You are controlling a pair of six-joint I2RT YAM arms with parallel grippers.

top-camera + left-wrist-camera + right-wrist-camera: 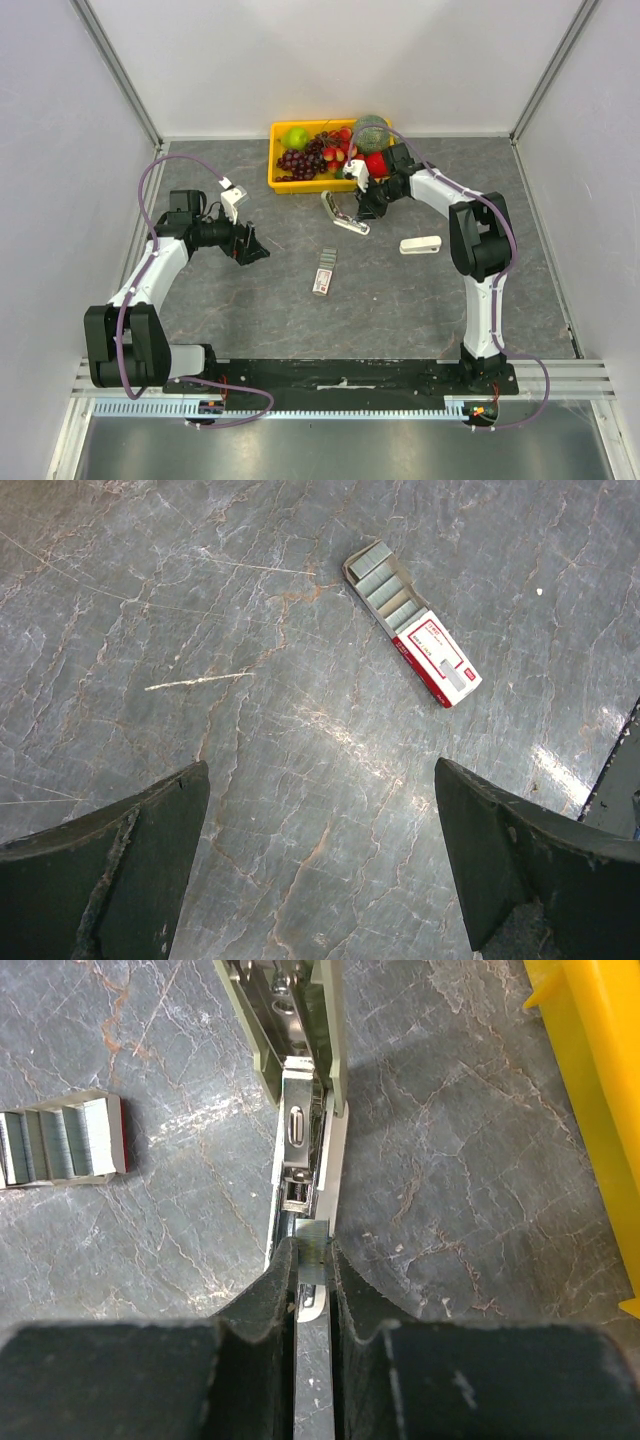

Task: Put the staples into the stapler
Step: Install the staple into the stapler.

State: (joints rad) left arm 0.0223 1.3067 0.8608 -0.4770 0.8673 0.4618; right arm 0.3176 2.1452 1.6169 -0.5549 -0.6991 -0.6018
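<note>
The staples box [324, 272], red and white with its tray slid out, lies mid-table; silvery strips show in it in the left wrist view [412, 623] and the right wrist view [62, 1144]. A pale green stapler [341, 215] lies opened, with its metal magazine channel [300, 1150] exposed. My right gripper [363, 203] is shut on a short silvery staple strip [314, 1242] and holds it right over the front end of that channel. My left gripper [251, 245] is open and empty, left of the box, with its fingers [140, 860] wide apart above bare table.
A second, white stapler [420, 245] lies closed to the right of the green one. A yellow basket [277, 180] of fruit stands at the back, its wall close by in the right wrist view [590, 1070]. White walls enclose the grey table.
</note>
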